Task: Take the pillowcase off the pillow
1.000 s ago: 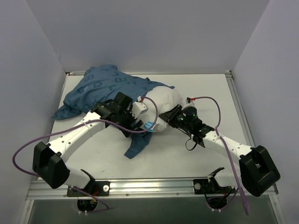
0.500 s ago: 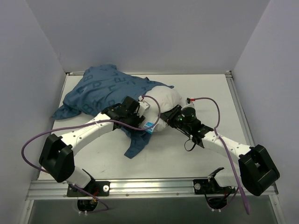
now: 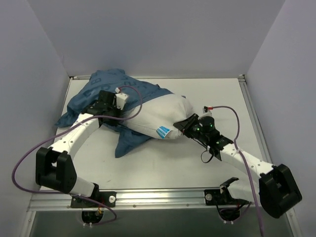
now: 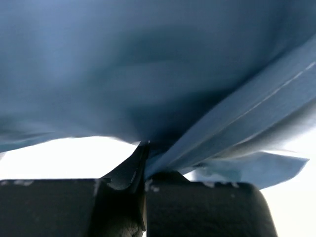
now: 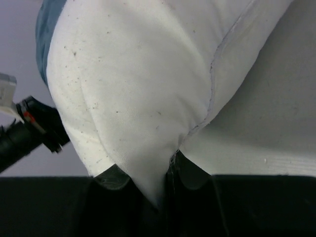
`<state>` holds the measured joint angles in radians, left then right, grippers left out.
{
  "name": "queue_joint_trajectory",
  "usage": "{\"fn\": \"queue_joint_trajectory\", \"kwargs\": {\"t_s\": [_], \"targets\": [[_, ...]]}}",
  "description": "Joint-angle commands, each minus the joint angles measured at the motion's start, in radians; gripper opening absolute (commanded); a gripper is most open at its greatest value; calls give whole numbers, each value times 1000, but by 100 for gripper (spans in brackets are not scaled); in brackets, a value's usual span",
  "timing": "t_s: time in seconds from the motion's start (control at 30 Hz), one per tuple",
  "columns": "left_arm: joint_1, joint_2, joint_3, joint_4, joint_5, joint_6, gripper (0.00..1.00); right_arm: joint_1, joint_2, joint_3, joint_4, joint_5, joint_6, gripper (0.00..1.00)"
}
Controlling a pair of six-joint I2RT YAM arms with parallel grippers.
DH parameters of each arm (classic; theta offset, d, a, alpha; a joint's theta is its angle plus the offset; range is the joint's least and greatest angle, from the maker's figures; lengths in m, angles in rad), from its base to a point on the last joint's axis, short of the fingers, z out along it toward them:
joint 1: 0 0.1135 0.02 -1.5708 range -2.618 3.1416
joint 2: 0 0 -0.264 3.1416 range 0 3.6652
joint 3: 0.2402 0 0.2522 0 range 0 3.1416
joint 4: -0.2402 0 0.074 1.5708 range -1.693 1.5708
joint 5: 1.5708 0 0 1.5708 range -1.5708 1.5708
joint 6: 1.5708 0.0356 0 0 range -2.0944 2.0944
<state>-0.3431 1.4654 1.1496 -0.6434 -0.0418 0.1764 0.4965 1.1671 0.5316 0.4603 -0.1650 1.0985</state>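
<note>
On table (image 3: 207,163) | pillow (image 3: 160,112) — long axis left-right | pillowcase (image 3: 106,89) on left end

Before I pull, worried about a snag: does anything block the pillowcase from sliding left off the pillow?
Nothing visible does. The left end effector is shut on the pillowcase, the right end effector on a corner of the pillow; only table lies to the left.
</note>
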Motion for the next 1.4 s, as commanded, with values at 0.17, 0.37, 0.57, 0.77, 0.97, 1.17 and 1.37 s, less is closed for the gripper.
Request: {"fn": "queue_joint_trajectory", "kwargs": {"t_s": [0.17, 0.37, 0.57, 0.77, 0.97, 1.17, 1.37], "targets": [[202, 5, -13, 175, -26, 155, 2, 8, -138, -154, -94, -18, -14, 0], [248, 189, -107, 337, -78, 227, 2, 59, -46, -116, -101, -82, -66, 0], [279, 79, -38, 107, 299, 313, 36, 86, 9, -88, -179, -128, -147, 0], [270, -125, 136, -467, 764, 726, 87, 140, 115, 5, -297, -195, -294, 0], [91, -16, 462, -592, 780, 512, 89, 267, 209, 67, -319, -257, -351, 0], [-190, 215, 642, -265, 429, 256, 97, 298, 184, 91, -399, -215, -405, 0], [-246, 527, 898, -274, 327, 209, 93, 304, 106, 70, -396, -186, -397, 0]]}}
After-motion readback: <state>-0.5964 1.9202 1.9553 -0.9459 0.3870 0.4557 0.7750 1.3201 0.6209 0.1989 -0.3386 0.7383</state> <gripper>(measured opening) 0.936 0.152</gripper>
